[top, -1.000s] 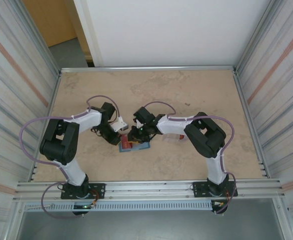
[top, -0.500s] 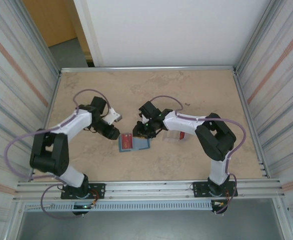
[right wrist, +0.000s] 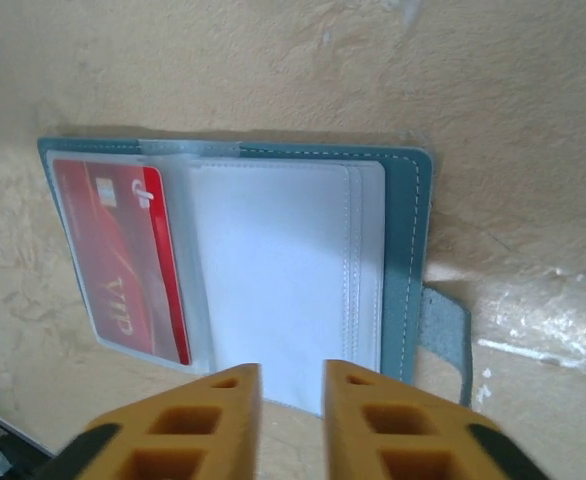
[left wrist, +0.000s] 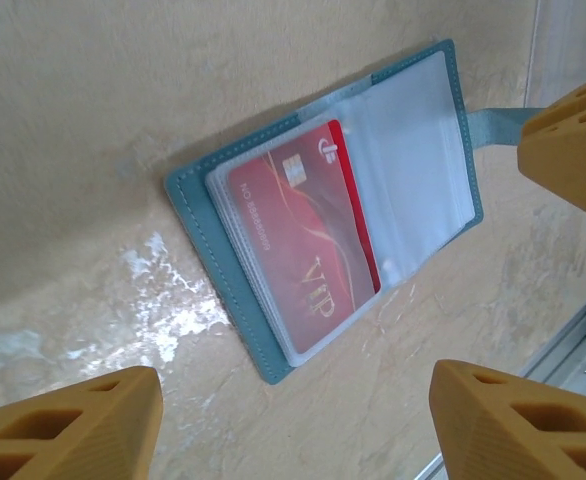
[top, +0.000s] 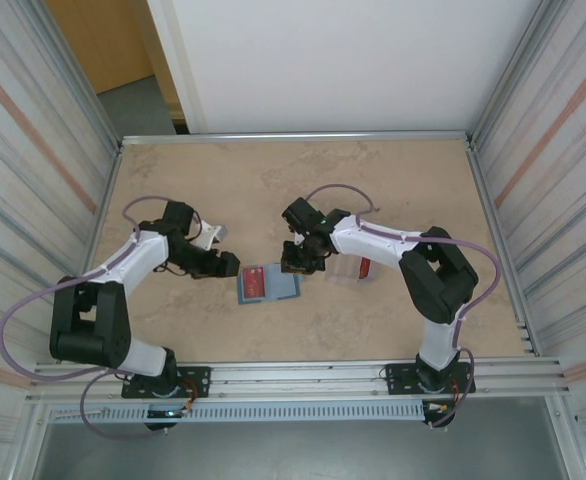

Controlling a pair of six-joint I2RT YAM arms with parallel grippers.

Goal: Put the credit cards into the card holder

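Fingers of the left gripper [left wrist: 293, 400] stand wide apart with nothing between them. They hang over the tabletop [left wrist: 83, 110], just short of the card holder [left wrist: 191, 200]. Those of the right gripper [right wrist: 291, 400] are drawn close, leaving a narrow gap with nothing in it. They hover at one long edge of the holder, above its clear sleeves [right wrist: 273, 260]; I cannot tell whether they touch.

The card holder lies open and flat on the tabletop, teal cover down and sleeves facing up. One red credit card [left wrist: 298, 235], printed VIP and bearing a chip, sits inside the topmost sleeve of one half. The sleeves on the other half look plain and whitish. A teal closing tab [right wrist: 448, 335] sticks out from the outer edge of that half and lies on the tabletop.

From above, the holder rests between the two arms, toward the near middle of the tabletop. The left fingers are just to its left and the right ones are at its far right corner. Further right, past the right arm's forearm, a second red card [top: 364, 268] stands in a clear plastic holder on the tabletop, partly hidden by the arm. Striped, curtain-like walls [top: 33, 180] enclose the tabletop on both sides.
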